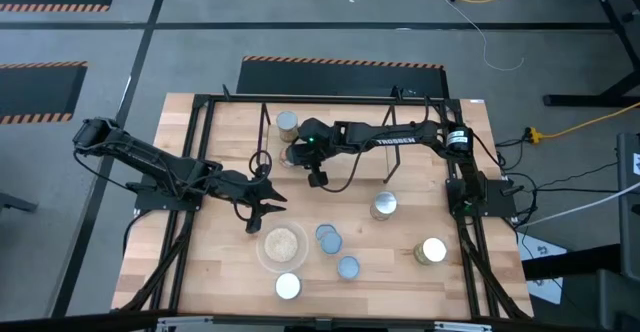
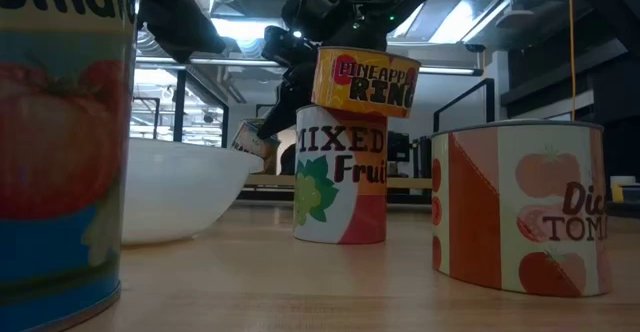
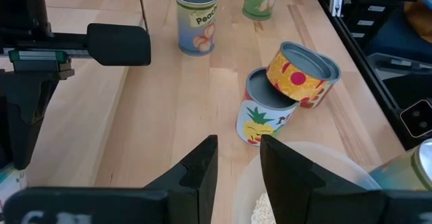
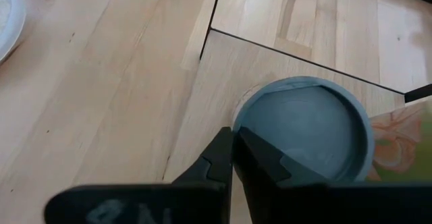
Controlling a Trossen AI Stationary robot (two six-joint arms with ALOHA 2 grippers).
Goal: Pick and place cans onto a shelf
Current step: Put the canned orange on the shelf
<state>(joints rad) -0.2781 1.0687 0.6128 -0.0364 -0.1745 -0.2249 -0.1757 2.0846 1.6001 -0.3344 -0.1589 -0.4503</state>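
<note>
My right gripper (image 4: 233,135) is shut, its tips at the rim of a grey-topped can (image 4: 307,129) that stands on light wood by the shelf's thin black rods (image 4: 304,59). In the high view this can (image 1: 293,155) is at the shelf (image 1: 345,107), near another can (image 1: 287,124). My left gripper (image 3: 237,158) is open with nothing between its fingers, above the far rim of a clear bowl (image 1: 282,244). Ahead of it a mixed-fruit can (image 3: 262,116) stands with an orange can (image 3: 304,72) leaning tilted on its top. My right gripper's shut fingertips (image 4: 226,143) meet the outer edge of the can's top rim (image 4: 237,119). They come slanting down from above. The can's top faces up, and its base is hidden beneath it.
Loose cans stand on the table: a peach can (image 1: 383,206), one at the right (image 1: 432,251), one in the middle (image 1: 347,267) and one at the near edge (image 1: 288,286). A black frame (image 1: 200,152) borders the table.
</note>
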